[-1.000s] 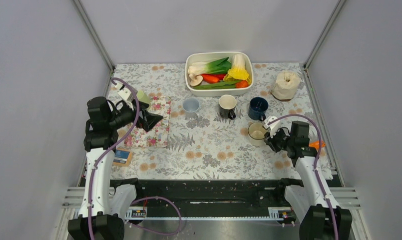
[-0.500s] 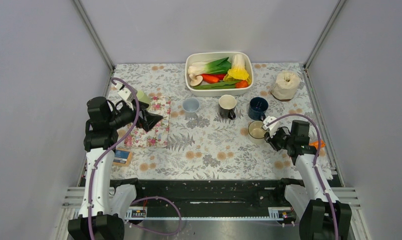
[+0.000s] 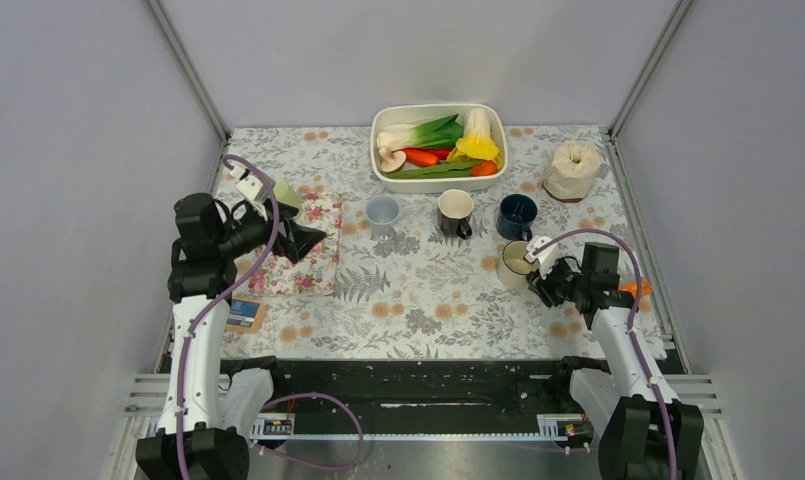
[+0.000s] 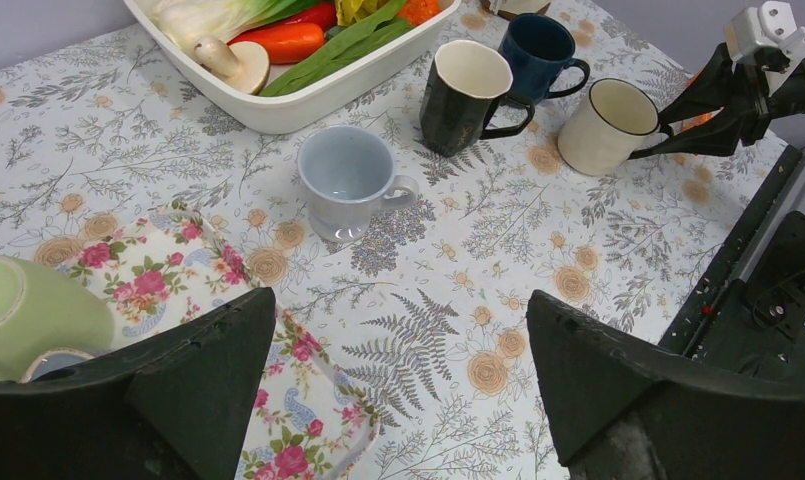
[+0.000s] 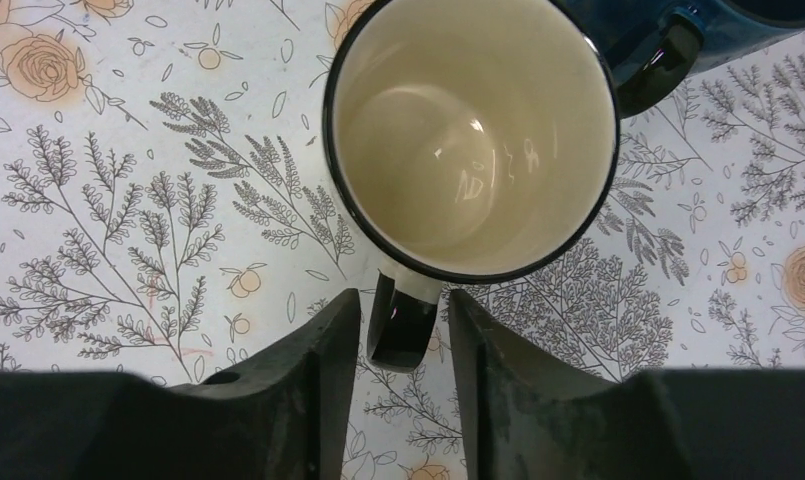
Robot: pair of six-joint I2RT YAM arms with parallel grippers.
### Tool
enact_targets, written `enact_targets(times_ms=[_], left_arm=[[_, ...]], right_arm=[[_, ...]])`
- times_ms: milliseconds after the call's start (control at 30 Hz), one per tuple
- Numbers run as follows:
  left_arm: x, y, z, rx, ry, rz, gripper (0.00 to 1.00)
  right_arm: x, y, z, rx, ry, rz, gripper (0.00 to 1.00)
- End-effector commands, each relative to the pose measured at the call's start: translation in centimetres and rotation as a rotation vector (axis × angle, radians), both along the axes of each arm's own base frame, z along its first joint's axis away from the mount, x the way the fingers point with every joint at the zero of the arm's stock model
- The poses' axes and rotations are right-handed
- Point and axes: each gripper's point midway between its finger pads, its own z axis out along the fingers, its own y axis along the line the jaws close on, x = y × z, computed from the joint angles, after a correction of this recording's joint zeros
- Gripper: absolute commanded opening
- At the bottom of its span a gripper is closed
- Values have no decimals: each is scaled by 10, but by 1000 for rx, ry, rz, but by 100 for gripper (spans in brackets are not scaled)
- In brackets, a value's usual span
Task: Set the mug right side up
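Top external: the mug stands mouth up on the cloth, right of centre, just in front of the navy mug. The right claw sits at its near side. I judge the turning done; what is left is for that claw to back off the handle without tipping the mug. The left claw hangs well apart over a floral tray. At the back a white dish holds vegetables: a leek, a mushroom, red and yellow pieces.

Left wrist: this claw is spread wide and holds nothing. A grey mug shows an empty inside. A black mug and the navy one are upright too; their bottoms are not visible.

Right wrist: the mug is empty, with only glints on its cream floor. Its handle lies between the fingers. The jaws are narrow, with a thin gap on each side, so they seem not to be pinching it.
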Motion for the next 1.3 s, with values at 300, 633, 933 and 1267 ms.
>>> enact_targets(times_ms=[300,633,933,1267], left_arm=[[11,20,-9,110,-23,84,99],[52,97,-70,506,54,318,99],[76,119,-118,680,100,168,99],[102,135,-143,608,205,49,97]], right_arm=[[5,-4,43,-31,-67,4,79],[-10,9,166,42,-247,-5,99],[-38,66,252,434,-266,112,97],[-51,80,268,543,-268,156,95]])
